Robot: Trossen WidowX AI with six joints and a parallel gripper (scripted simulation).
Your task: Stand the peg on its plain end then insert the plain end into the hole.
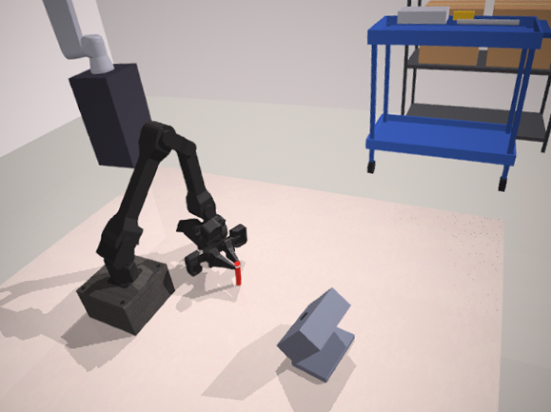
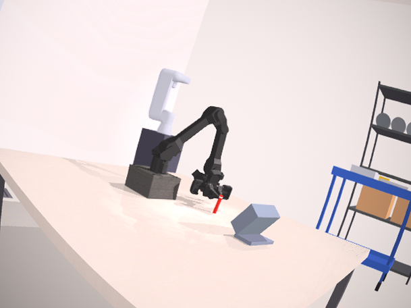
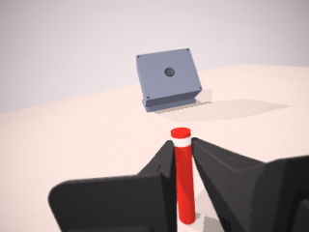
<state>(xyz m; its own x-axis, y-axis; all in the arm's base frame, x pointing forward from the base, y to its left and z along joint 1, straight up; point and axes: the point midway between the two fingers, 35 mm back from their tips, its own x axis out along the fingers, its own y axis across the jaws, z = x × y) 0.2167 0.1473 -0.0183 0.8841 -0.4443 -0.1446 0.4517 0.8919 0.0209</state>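
Note:
The red peg (image 1: 238, 277) (image 2: 217, 205) (image 3: 184, 179) stands about upright, its white band near the top and its plain end down. My gripper (image 1: 236, 265) (image 2: 220, 197) (image 3: 181, 144) is shut on the peg just below and at the white band. The plain end is at or very close to the table; a small gap cannot be ruled out. The sloped panel (image 1: 328, 310) (image 2: 254, 216) (image 3: 154, 82) stands apart from the peg, its face tilted up toward the robot. Its single hole (image 1: 303, 315) (image 3: 169, 72) shows dark and empty in the wrist view.
The panel's flat foot (image 1: 327, 359) (image 2: 253, 239) rests on the table (image 1: 394, 273) (image 2: 160, 248). The arm's dark base block (image 1: 126, 304) (image 2: 152, 185) is behind the gripper. A blue cart (image 1: 438, 136) and a shelf stand beyond the table.

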